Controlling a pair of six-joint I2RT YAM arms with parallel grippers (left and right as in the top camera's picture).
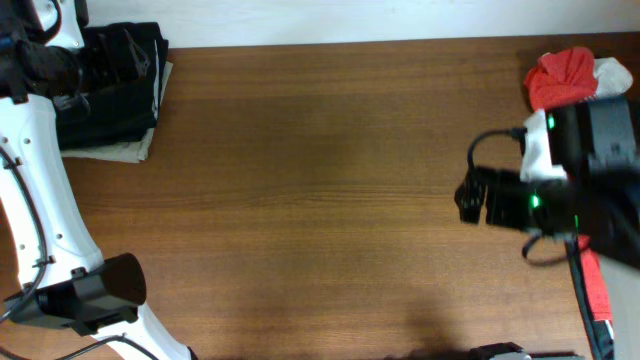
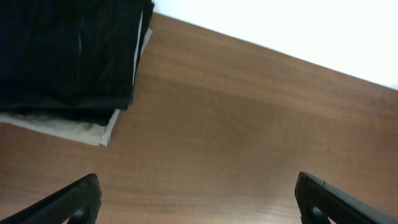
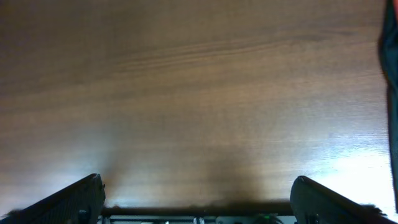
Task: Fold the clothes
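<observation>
Folded black garment (image 1: 115, 80) sits flat on a beige garment (image 1: 122, 152) at the worktop's (image 1: 320, 180) far left corner. Red cloth (image 1: 560, 75) and white cloth (image 1: 613, 74) lie crumpled at the far right corner. Left fingers (image 2: 74, 200) and right fingers (image 3: 74, 198) are spread, holding nothing.

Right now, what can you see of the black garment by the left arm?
The black garment is folded into a flat, rectangular stack of dark, matte cloth. It lies in the far left corner of the wooden table, on top of a folded beige garment whose edges peek out beneath it. The left arm partly covers it from overhead; the open left gripper is not touching it.
</observation>
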